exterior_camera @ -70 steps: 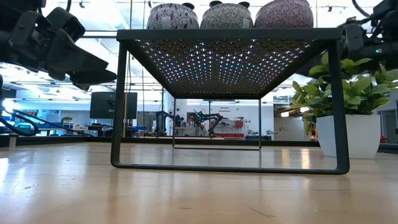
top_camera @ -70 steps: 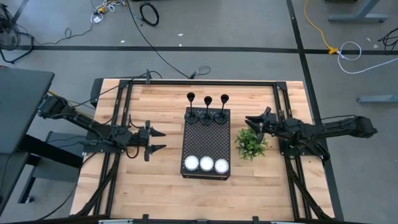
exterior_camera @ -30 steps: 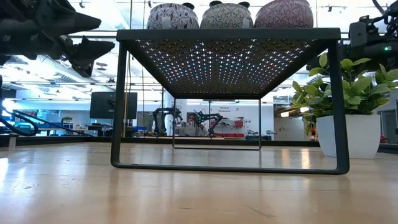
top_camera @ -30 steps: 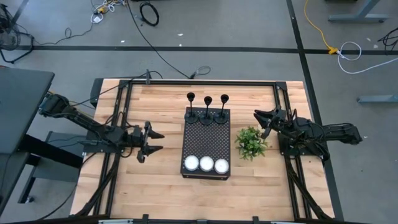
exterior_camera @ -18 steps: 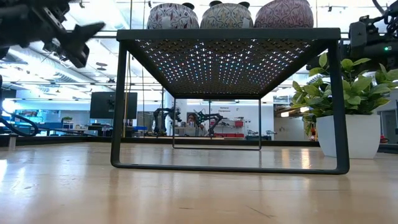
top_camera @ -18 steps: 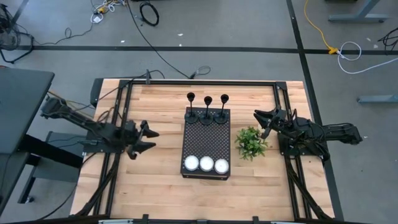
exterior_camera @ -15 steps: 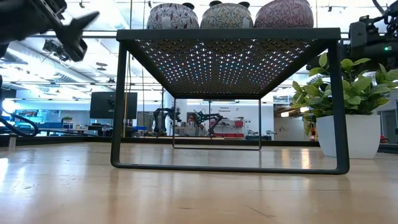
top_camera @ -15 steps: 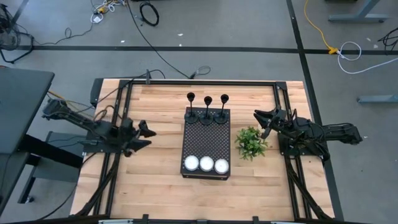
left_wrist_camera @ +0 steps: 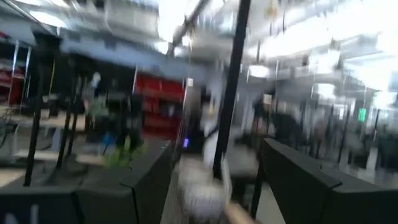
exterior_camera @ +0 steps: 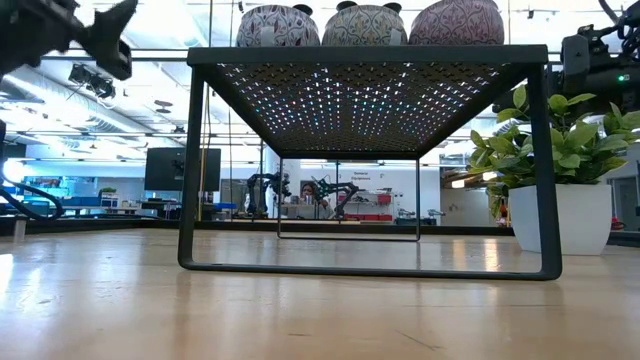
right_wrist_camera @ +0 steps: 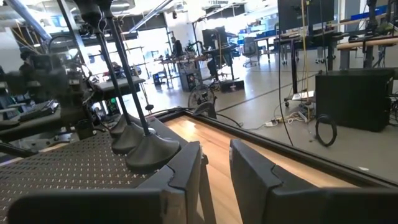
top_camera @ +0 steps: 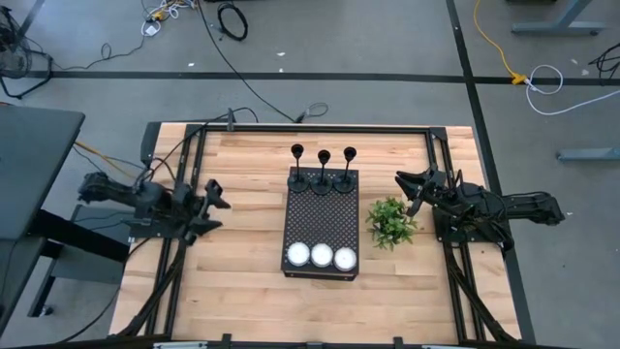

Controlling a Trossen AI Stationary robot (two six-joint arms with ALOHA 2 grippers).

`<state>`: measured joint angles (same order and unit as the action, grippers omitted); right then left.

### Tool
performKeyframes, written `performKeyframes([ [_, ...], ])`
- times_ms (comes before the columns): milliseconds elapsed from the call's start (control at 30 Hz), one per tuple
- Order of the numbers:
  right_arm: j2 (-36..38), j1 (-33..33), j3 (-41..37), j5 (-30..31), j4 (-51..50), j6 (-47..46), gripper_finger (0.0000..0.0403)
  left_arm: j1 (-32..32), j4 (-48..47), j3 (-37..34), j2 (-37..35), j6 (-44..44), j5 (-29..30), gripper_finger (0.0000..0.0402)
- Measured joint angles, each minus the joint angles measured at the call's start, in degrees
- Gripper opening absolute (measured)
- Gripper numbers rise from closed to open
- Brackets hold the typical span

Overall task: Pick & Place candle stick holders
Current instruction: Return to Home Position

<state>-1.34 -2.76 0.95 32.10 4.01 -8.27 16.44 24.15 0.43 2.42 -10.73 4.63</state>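
Candle stick holders stand upright, stems vertical, in a row on shelf

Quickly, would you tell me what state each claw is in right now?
Left claw: open, holding nothing.
Right claw: open, holding nothing.

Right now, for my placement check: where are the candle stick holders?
High view: the candle stick holders stand in a row at the far end of the shelf, opposite the white candles.
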Motion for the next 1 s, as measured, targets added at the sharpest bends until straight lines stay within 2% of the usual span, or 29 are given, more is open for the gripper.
performKeyframes([
  [100,0.0,0.0,0.0,0.0,0.0,0.0,0.0086,-1.11,-7.93,0.0,-2.39,2.11,-0.49,0.0248],
  [333,-0.02,0.0,0.0,0.02,0.02,0.0,0.0086,-5.99,-21.3,0.0,-2.37,5.46,5.44,0.0248],
  [467,-0.04,0.0,0.0,0.0,0.02,0.0,0.0086,-8.06,-20.92,0.0,-2.41,6.52,6.68,0.0248],
  [767,-0.04,-0.02,0.0,0.0,0.02,0.0,0.0086,-9.23,-20.6,0.0,-2.06,-5.47,7.23,0.0248],
  [1000,-0.04,-0.02,0.0,0.0,0.02,0.0,0.0086,-9.21,-20.57,0.0,-2.07,-6.65,7.22,0.0248],
])
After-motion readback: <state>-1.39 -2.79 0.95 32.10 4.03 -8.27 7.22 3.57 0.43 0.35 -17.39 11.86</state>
